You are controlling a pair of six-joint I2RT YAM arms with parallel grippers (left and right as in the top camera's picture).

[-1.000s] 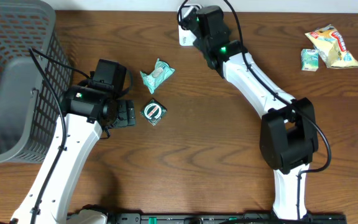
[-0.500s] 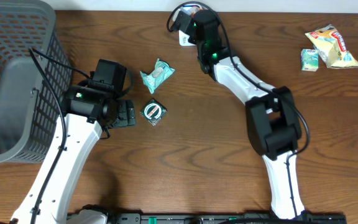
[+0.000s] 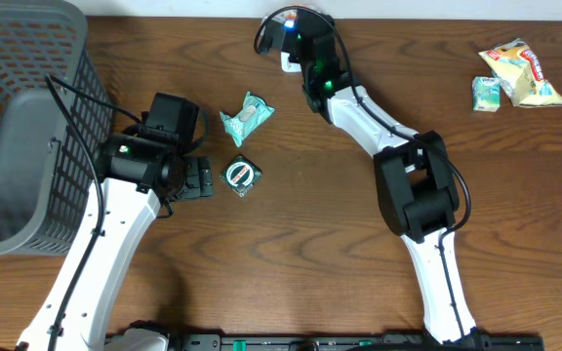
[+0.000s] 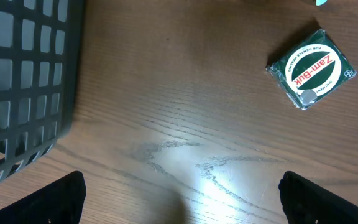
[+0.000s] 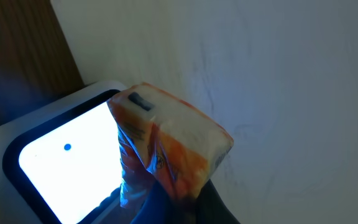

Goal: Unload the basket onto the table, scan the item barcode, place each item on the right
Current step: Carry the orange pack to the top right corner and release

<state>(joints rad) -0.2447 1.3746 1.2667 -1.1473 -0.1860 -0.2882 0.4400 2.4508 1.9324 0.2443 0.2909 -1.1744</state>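
Swung leftward since a second ago, the right arm now has its elbow drawn in over mid-tabletop [image 3: 310, 244]. At far left the grey basket [image 3: 18, 117] fills the corner. The left arm rises from the near edge beside it. The left claw [image 3: 199, 179] is spread wide with nothing in it, high over bare wood just left of the Zam-Buk tin [image 3: 242, 176]. A teal packet [image 3: 246, 116] lies just beyond the tin. The right arm stretches to the far edge, where the right claw [image 5: 173, 202] grips the orange packet [image 5: 166, 143], tilted over the scanner [image 5: 55, 155] and its lit window. Open wood lies between the arms, and two snack packets [image 3: 520, 73] sit far right.
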